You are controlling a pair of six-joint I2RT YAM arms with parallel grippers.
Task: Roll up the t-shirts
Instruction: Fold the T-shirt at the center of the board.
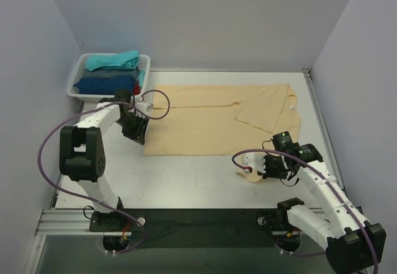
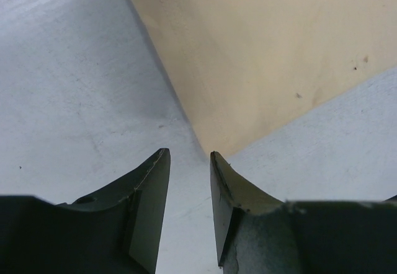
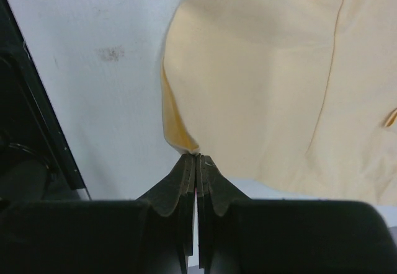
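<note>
A large pale tan t-shirt lies spread flat on the table, one sleeve folded in at the right. My left gripper hovers open just off the shirt's near-left corner; bare table shows between its fingers and it holds nothing. My right gripper is shut on a fold of the tan t-shirt's near-right edge, which is pinched at its fingertips and drawn toward the near edge. More t-shirts, teal, grey and dark blue, lie folded in a stack at the far left.
A white plastic basket at the far-left corner holds the folded stack, with a bit of red at its side. Grey walls close in the table on three sides. A black strip runs along the near edge between the arm bases.
</note>
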